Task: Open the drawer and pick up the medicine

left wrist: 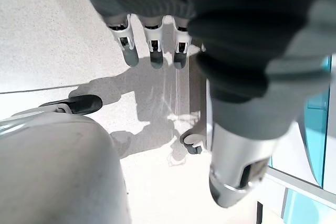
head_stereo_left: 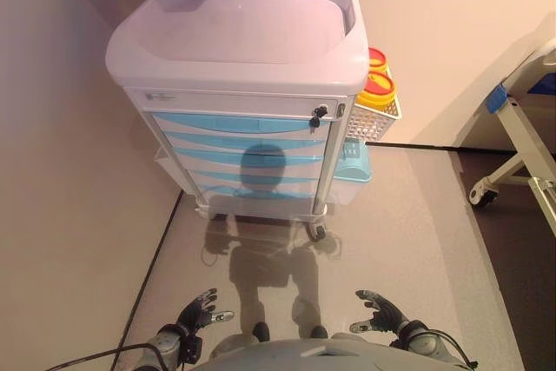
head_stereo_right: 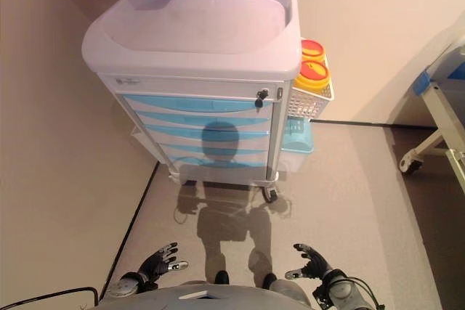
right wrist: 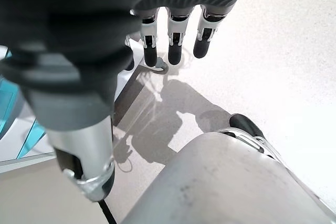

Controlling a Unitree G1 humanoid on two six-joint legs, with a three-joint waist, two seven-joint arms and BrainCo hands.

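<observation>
A white plastic medical cart with a recessed top tray stood against the beige wall, on castors. Its front carried a stack of pale blue drawers, all closed, with a small black key lock at the top drawer's right end. No medicine was visible; whether it lay inside the cart could not be told. On the cart's right side hung a white wire basket holding two yellow, red-lidded round containers, with a light blue bin below it. Well in front of the cart, the left hand and right hand hung low over the grey floor, fingers relaxed and spread, holding nothing.
</observation>
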